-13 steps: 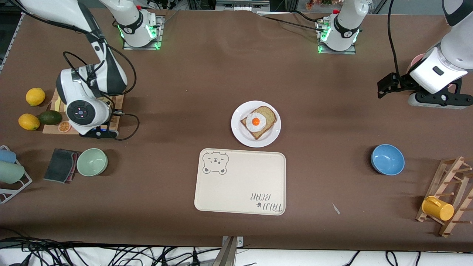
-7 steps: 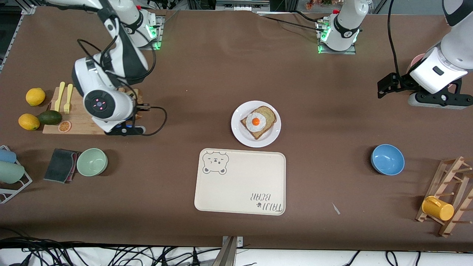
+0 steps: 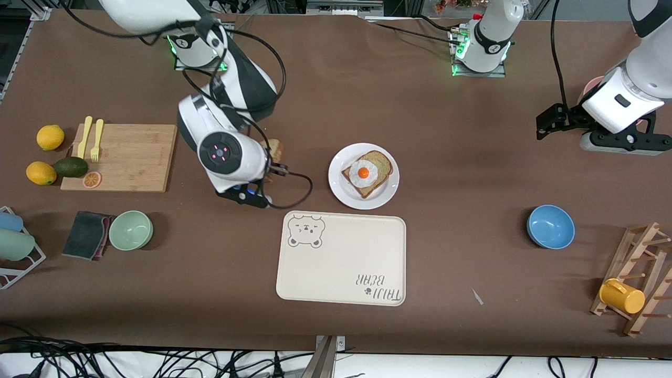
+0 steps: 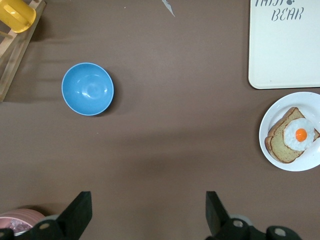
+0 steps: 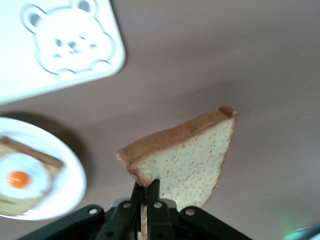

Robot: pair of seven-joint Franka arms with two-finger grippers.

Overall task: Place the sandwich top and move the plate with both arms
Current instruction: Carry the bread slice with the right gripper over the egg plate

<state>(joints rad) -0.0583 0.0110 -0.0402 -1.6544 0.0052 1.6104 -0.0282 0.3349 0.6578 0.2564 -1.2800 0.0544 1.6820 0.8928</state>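
**A:** quick rundown pls, where's the bread rn?

**B:** the sandwich top [image 5: 187,157] is up in the air, pinched by one edge in the right gripper [image 5: 147,197], fingers clamped tight on it. Slice hangs on a tilt, crust edge away from the fingers. It's over bare table [image 3: 315,94], near the plate [image 3: 387,198] on the plate's right-arm-end side, not over it yet.

**A:** and the plate itself?

**B:** mid table, w/ a bread slice [image 3: 379,164] on it and a fried egg [image 3: 364,173] on top of that. The beige tray [image 3: 341,262] w/ the bear drawing sits just beside the plate, nearer the front cam. Can't tell if their rims touch, looks like a sliver of gap.

**A:** left arm doing anything?

**B:** nope, waiting. Left gripper [image 4: 146,212] hangs well apart from the plate, toward the left arm's end of the table, fingers spread wide, nothing between them. Blue bowl [image 3: 550,226] is also out that way, a bit nearer the front cam than the plate.

**A:** other stuff?

**B:** cutting board [image 3: 123,156] well off from the plate toward the right arm's end, yellow fork + knife and an orange slice on it, 2 lemons & an avocado beside it. Green bowl [image 3: 130,230] too, nearer the front cam than the board.
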